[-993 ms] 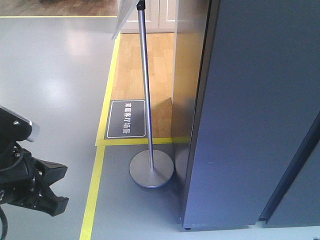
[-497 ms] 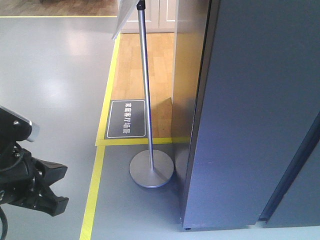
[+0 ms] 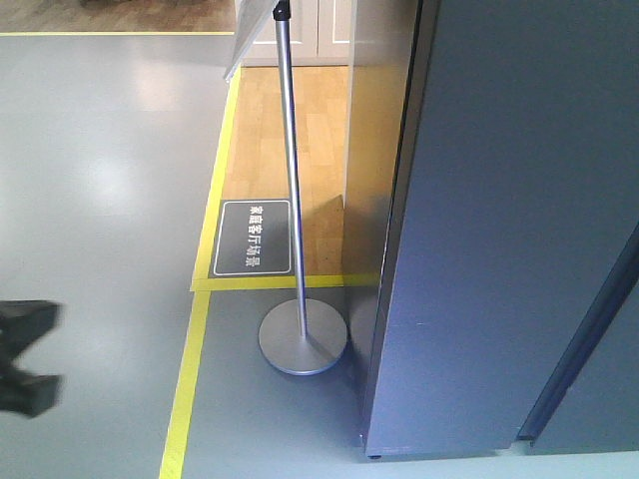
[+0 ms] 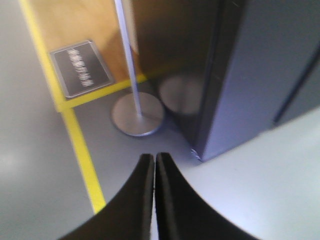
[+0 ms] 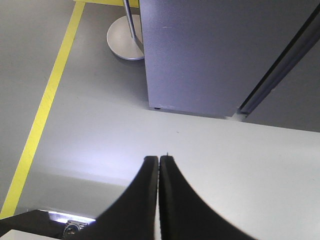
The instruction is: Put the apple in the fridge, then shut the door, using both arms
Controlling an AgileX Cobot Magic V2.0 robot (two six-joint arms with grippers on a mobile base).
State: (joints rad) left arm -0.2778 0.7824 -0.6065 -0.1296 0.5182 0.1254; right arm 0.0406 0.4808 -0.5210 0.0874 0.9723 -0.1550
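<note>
Both grippers, left (image 4: 154, 159) and right (image 5: 159, 161), are pressed together with nothing held. No apple can be seen; the fridge (image 3: 509, 230) looks shut, so its door should probably be opened first.

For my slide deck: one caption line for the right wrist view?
Right gripper, jaws shut and empty, above pale floor facing the closed dark grey fridge; yellow floor line at left.

The grey floor (image 3: 100, 180) carries a sign stand whose round metal base (image 3: 303, 342) sits ahead of the left hand (image 4: 154, 165), to its right. Yellow tape (image 3: 185, 384) runs left of the base, edging a wooden patch with a black floor label (image 3: 255, 238). The dark grey fridge (image 3: 499, 249) stands on the floor ahead and right.
</note>
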